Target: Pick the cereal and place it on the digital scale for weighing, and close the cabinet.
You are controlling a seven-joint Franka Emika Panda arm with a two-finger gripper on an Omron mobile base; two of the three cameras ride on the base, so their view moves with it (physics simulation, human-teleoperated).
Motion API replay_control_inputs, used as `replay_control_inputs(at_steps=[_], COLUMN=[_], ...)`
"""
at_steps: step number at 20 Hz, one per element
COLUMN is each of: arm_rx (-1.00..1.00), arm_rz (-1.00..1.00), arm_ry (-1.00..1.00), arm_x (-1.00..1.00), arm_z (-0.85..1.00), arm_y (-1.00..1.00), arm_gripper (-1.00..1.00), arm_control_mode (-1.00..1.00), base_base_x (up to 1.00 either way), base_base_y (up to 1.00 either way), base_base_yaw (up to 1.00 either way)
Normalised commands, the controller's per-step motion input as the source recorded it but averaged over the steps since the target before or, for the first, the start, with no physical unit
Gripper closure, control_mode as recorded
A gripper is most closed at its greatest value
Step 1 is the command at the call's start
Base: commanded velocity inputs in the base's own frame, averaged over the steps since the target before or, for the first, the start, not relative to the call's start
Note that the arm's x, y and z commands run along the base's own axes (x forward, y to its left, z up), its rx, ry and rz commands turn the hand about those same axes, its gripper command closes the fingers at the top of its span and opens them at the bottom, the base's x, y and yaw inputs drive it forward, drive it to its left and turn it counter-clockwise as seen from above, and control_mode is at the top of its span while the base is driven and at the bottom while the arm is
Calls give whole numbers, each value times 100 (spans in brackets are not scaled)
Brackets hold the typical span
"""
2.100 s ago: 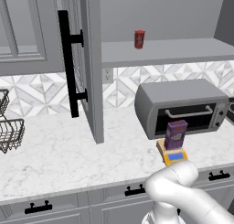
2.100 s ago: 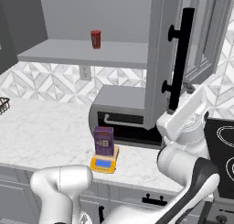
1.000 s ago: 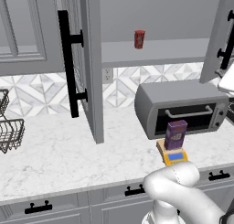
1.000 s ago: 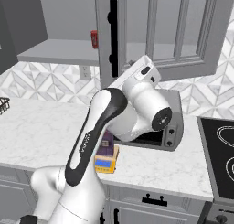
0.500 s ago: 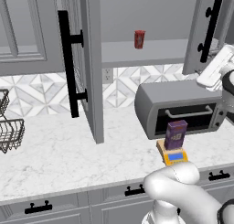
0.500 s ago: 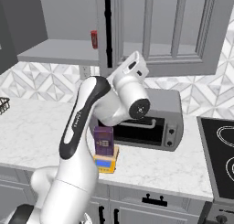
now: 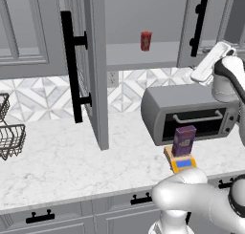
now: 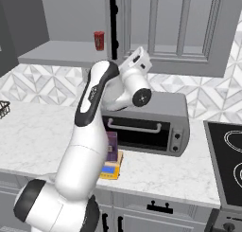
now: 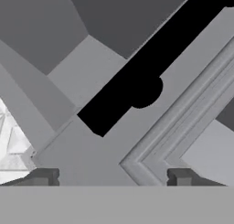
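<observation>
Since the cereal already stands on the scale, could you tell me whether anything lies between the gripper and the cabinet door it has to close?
Nothing visible does. In the hand view the gripper faces the right cabinet door directly, below the lower end of its black bar handle. The cereal stands on the digital scale, well below.

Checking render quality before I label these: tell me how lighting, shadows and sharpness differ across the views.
Left base view: flat, even light, faint shadow under the toaster oven. Right base view: equally sharp, soft highlights on the arm. Hand view: cabinet handle soft-edged, very close.
</observation>
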Motion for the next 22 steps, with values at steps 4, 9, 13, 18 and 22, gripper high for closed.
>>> replay_control_inputs(at_steps=[4,9,13,18,22], arm_rx=[0,0,0,10,4], arm_rz=[0,0,-2,-14,-4], arm_ry=[-3,-3,-18,-37,-32], arm_x=[78,22,-96,-100,-100], arm_z=[-16,-10,-30,11,29], arm_y=[0,-4,14,63,76], arm_gripper=[-100,-100,-100,-100,-100], arm_control_mode=[-100,-100,-100,-100,-100], base_base_x=[0,0,0,0,0], base_base_y=[0,0,0,0,0], base_base_yaw=[0,0,0,0,0])
